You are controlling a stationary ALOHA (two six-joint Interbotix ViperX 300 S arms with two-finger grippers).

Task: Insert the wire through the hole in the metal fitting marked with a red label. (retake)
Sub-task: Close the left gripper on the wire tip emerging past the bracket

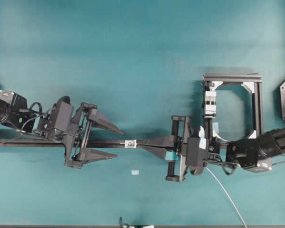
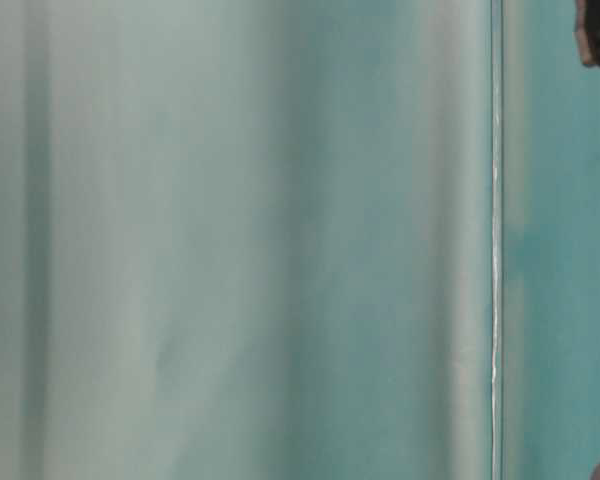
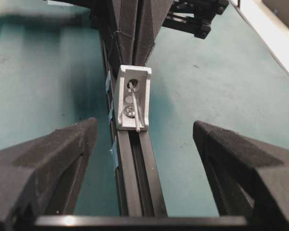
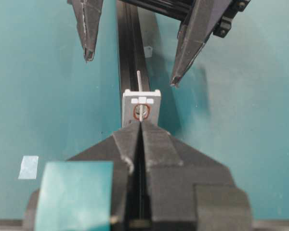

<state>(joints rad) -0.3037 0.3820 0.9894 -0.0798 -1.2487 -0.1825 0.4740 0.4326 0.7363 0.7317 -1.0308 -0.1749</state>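
The thin pale grey wire (image 3: 136, 108) already passes through the small dark hole (image 3: 133, 85) of the little silvery metal fitting (image 3: 132, 97), which sits on the long black rail (image 3: 137, 183) lying across the teal table (image 1: 133, 57). In the left wrist view the free end of the wire comes out of the hole and hangs down over the front face of the fitting, ending near its lower edge. In the right wrist view the other face of the fitting shows a red ring around the hole, and the wire tip (image 4: 139, 79) is visible beyond the fitting, above the rail.

The right gripper (image 4: 141, 126) is fully closed, its two black fingers pressed together directly behind the fitting. It appears to pinch the wire there, though the strand itself is hidden between the pads. In the overhead view the rest of the wire (image 1: 225, 190) trails away from this arm toward the lower right edge of the table.

The left gripper (image 1: 119, 141) stands wide apart, one finger on each side of the rail, near the fitting but not touching it or the wire. It holds nothing.

I judge that the threading itself is done and the step in hand is feeding the wire further through. The next move probably calls for the left gripper to close on the short protruding end without bending it, so that the right one can release.
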